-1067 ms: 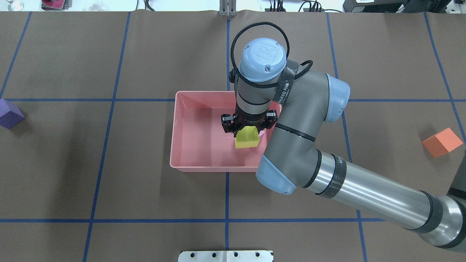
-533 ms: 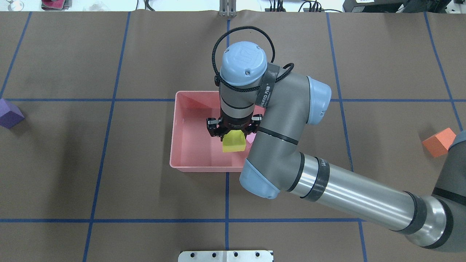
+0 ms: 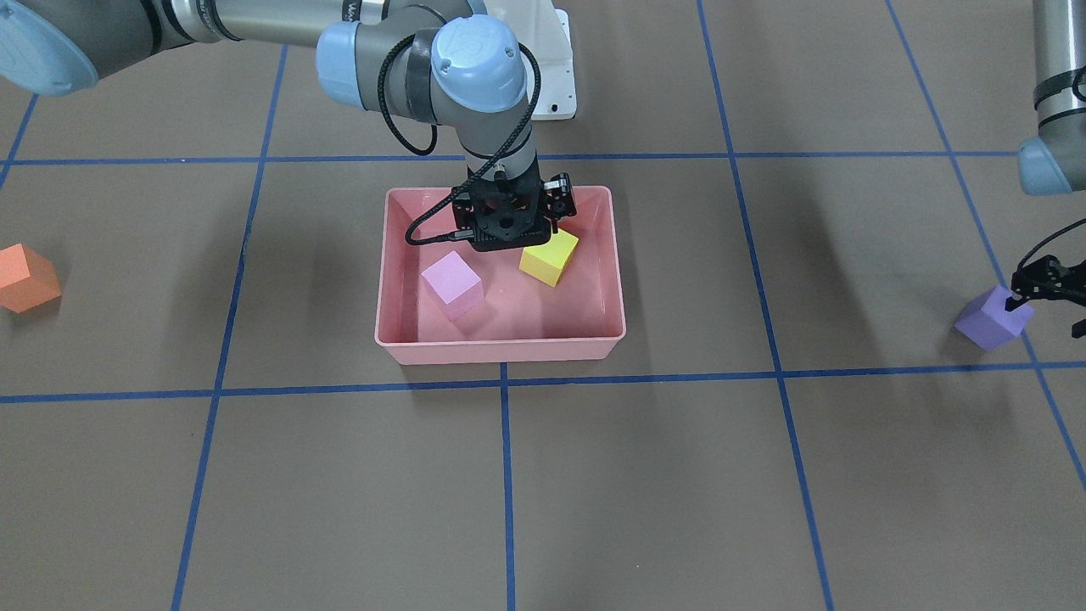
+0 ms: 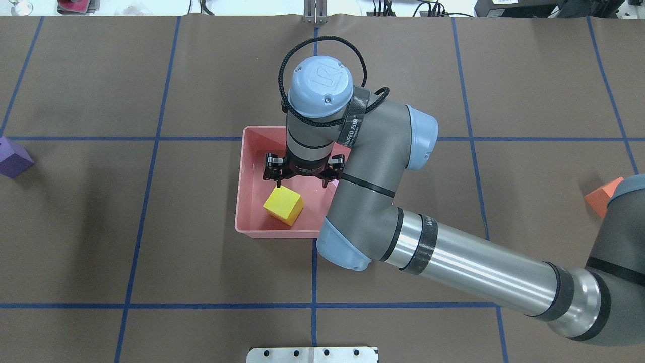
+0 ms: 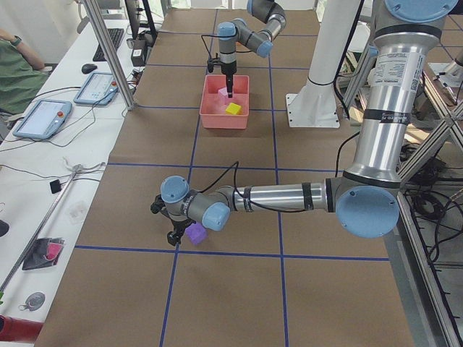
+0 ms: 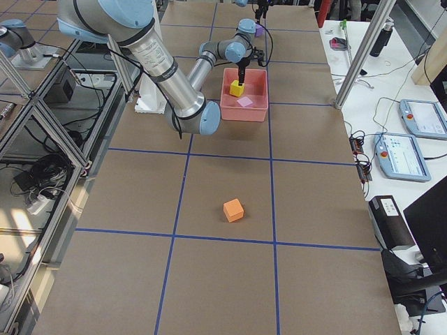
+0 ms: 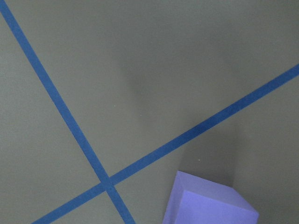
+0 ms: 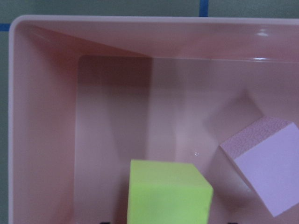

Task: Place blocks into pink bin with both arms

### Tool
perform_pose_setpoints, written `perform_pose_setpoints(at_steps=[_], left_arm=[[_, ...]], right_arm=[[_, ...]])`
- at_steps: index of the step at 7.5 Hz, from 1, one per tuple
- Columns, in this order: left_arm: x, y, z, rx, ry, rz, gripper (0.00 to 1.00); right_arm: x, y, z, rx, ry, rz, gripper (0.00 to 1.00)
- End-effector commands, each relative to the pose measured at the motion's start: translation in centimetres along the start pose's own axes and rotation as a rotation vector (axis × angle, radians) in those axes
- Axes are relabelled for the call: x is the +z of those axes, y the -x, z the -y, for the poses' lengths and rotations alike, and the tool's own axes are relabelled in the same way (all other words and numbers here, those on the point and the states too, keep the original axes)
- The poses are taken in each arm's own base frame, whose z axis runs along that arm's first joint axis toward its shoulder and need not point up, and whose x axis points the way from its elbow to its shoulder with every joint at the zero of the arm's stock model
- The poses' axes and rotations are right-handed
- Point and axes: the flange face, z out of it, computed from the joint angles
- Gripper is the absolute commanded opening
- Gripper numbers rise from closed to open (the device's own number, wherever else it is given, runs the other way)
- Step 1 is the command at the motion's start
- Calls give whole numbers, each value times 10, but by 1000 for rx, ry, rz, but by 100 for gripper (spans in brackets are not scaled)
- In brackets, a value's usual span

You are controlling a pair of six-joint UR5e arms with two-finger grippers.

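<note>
My right gripper (image 4: pixel 301 177) hangs open inside the pink bin (image 4: pixel 242 196), just above the yellow block (image 4: pixel 283 204). That block lies loose and tilted on the bin floor (image 8: pixel 107 140). A light pink block (image 3: pixel 452 284) rests beside it in the bin; the arm hides it in the overhead view. The purple block (image 3: pixel 993 318) sits on the table at the robot's far left. My left gripper (image 3: pixel 1045 310) hovers beside it and looks open, one finger near the block's top. The orange block (image 3: pixel 25 276) lies alone far to the robot's right.
Brown table cover with blue tape grid lines (image 4: pixel 151 151). White base plate (image 3: pixel 551 76) sits behind the bin. The right arm's long forearm (image 4: pixel 478 272) stretches across the right half of the table. Desks with tablets (image 5: pixel 43 116) and a person stand beyond the table edge.
The right arm shifted left across the bin. Its gripper let go of the yellow block, which now lies on the bin floor near the front left.
</note>
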Motion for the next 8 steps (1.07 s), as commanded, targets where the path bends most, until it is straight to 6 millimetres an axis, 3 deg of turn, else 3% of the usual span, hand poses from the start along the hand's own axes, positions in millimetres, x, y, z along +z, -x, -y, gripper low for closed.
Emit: perform_pose_setpoints(at_steps=[1, 8], left_arm=[[13, -21, -16, -32, -52, -45, 100], [27, -32, -13, -23, -35, -47, 100]], right_arm=[[-1, 1, 0, 4, -2, 5, 99], [-2, 0, 0, 6, -4, 6, 99]])
